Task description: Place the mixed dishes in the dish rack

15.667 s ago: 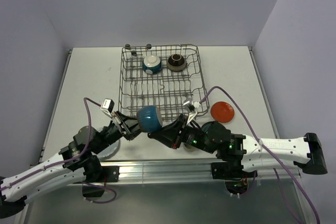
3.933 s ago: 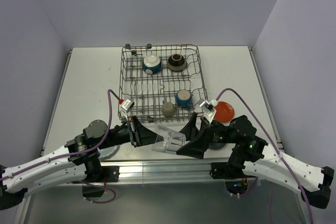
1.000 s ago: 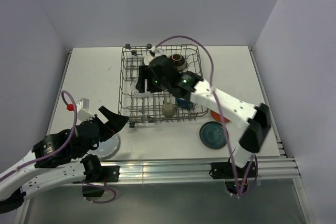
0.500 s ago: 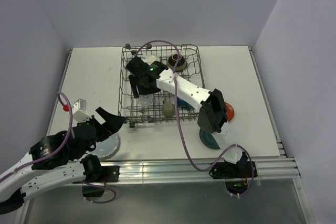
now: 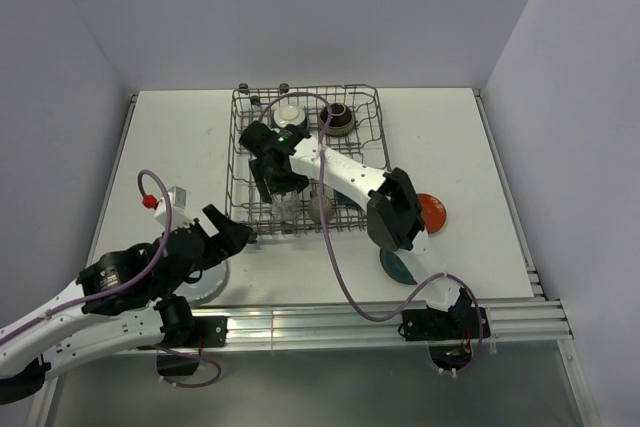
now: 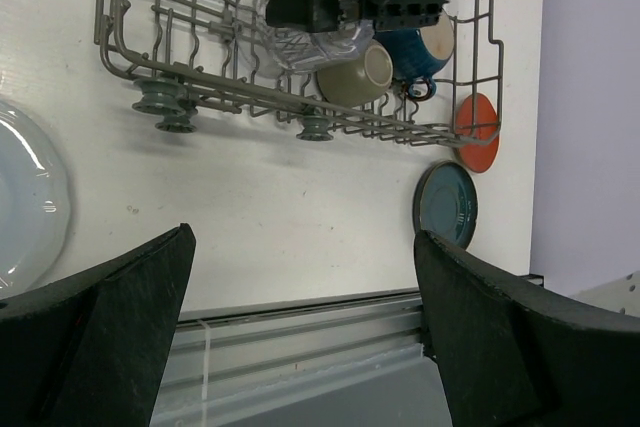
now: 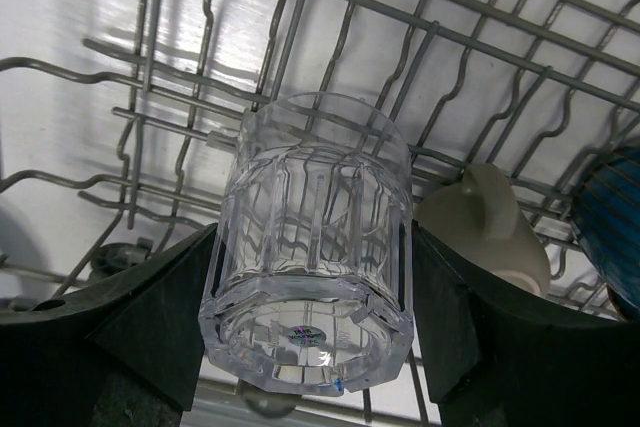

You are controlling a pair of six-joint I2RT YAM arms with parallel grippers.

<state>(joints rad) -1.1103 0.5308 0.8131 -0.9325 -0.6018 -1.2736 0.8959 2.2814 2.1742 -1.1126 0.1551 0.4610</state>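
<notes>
Half a second on, the right arm has drawn the clear glass (image 7: 308, 247) toward the rack's near-left part, and the left arm has edged closer to the rack. Pale lilac walls close in three sides of the white desk (image 5: 170, 147), which looks smooth enough for plates to slide on. The dish rack (image 5: 355, 89) sits on it toward the far side. On the bare desk lie a pale plate (image 6: 20, 207), a teal plate (image 6: 447, 204) and an orange-red plate (image 6: 472, 132).

The left gripper (image 6: 300, 337) hangs wide apart, holding nothing. The right gripper (image 7: 310, 292) is clamped across the faceted sides of the glass, over the tines and just beside a beige cup (image 7: 490, 222). We cannot tell whether the glass touches the wires. We judge it light, stiff, slippery and breakable, and that hold across the sides suits it.
</notes>
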